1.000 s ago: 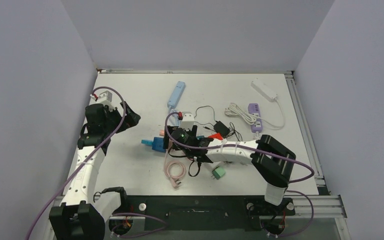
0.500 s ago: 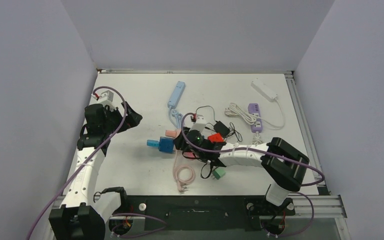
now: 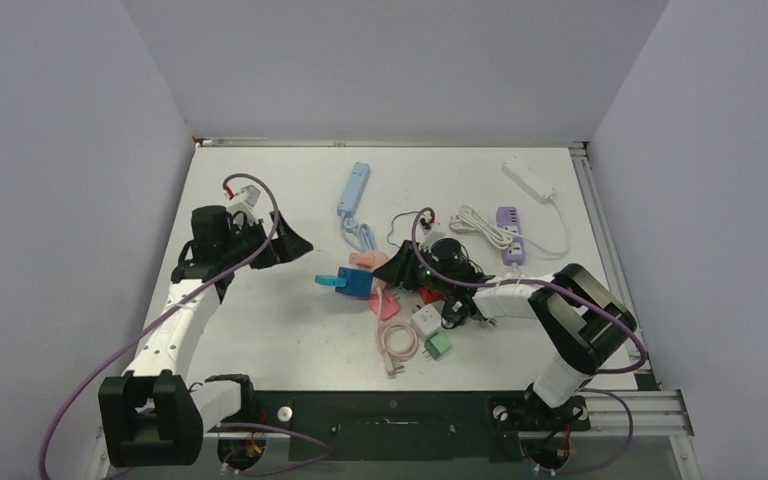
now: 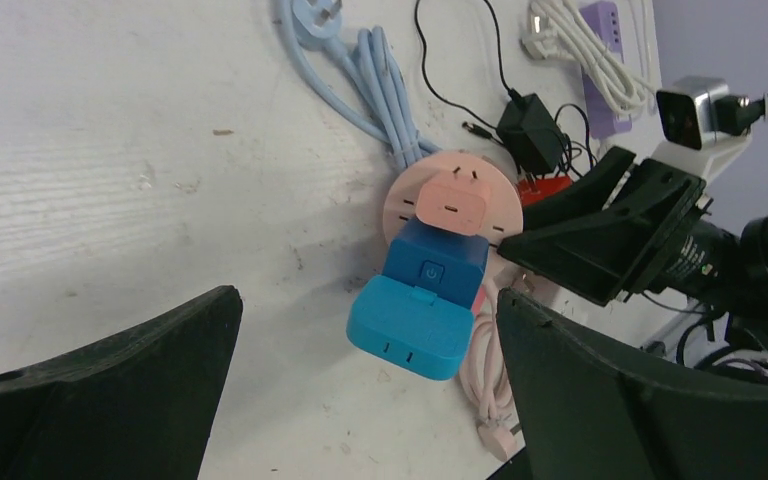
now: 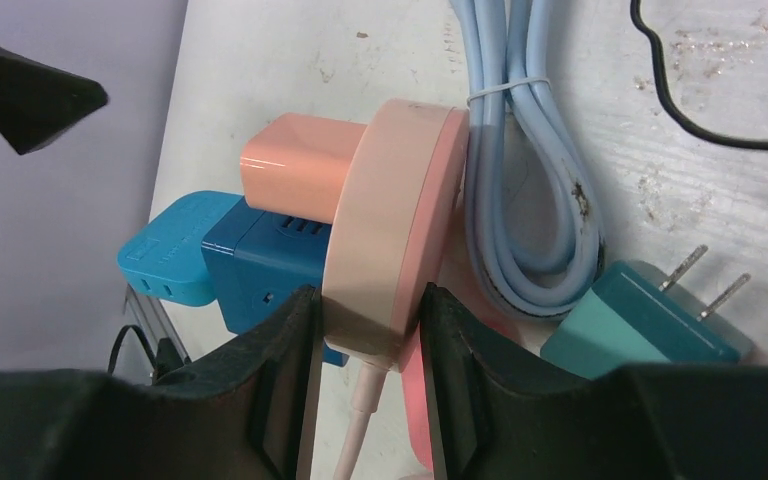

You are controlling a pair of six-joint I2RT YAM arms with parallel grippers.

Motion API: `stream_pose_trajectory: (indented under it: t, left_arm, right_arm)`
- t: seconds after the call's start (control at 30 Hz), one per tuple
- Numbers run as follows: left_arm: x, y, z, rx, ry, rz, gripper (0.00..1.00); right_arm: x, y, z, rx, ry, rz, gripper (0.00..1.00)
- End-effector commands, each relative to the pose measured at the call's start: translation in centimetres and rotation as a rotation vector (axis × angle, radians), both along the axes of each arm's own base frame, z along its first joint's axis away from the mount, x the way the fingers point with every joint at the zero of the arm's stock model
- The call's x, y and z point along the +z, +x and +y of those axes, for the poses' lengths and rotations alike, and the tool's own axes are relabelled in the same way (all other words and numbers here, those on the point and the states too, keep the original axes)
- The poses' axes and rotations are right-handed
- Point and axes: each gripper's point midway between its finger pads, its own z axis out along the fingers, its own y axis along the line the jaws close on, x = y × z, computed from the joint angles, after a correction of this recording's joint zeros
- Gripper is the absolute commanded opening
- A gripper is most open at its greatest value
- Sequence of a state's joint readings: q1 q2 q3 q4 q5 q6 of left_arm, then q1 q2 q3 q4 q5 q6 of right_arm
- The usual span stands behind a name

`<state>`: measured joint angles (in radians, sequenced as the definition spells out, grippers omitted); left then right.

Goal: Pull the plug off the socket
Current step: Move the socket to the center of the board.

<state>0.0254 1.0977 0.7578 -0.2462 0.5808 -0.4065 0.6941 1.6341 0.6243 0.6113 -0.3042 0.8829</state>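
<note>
Black fingers [image 5: 290, 370] of the right gripper [image 5: 368, 300] are narrowed onto the rim of a round pink socket [image 5: 390, 210], one finger on each side of the disc, which stands on edge between them. Whether the disc rests on the table [image 3: 260, 330] or is held just off it cannot be told.

Three things stick out of the socket's left face: a pink plug [image 5: 295, 165] on the far side, a dark blue adapter [image 5: 270, 260] beside it, and a light blue plug [image 5: 165, 260] seated in the adapter's left end. None has come out. A pink cable [image 3: 395, 345] runs from the socket toward the near edge and ends in a coil.

Just behind the socket lies a bundled light blue cord [image 5: 520, 200], and just right of the socket a teal two-prong plug [image 5: 640, 320]. The group sits near the middle of the table.

Well to the left, the left gripper [image 3: 282, 243] hangs with its fingers spread wide, holding nothing and pointing right at the plugs.

A purple power strip [image 3: 511, 220] and a white power strip [image 3: 528, 178] lie at the far right.
</note>
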Motion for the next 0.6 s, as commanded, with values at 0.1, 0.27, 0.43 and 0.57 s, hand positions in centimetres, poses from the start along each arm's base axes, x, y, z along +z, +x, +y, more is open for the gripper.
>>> stream_pose_trajectory:
  t: [0.1, 0.27, 0.43, 0.57]
  left_arm:
    - [-1.7, -2.3, -3.4, -0.172, 0.055, 0.049, 0.96]
    - [-4.2, -3.6, -5.6, -0.290, 0.020, 0.182, 0.96]
    - [-5.5, -2.7, -4.3, -0.221, 0.124, 0.213, 0.96]
    - [-4.5, -2.4, -5.8, -0.255, 0.057, 0.156, 0.96]
  right_arm:
    - [2.0, 1.0, 2.5, 0.225, 0.054, -0.063, 0.05]
    - [0.0, 1.8, 2.6, 0.254, 0.051, -0.026, 0.05]
    - [-1.3, 2.4, 2.9, 0.271, 0.050, -0.012, 0.07]
    - [-2.2, 2.6, 2.9, 0.273, 0.025, -0.011, 0.11]
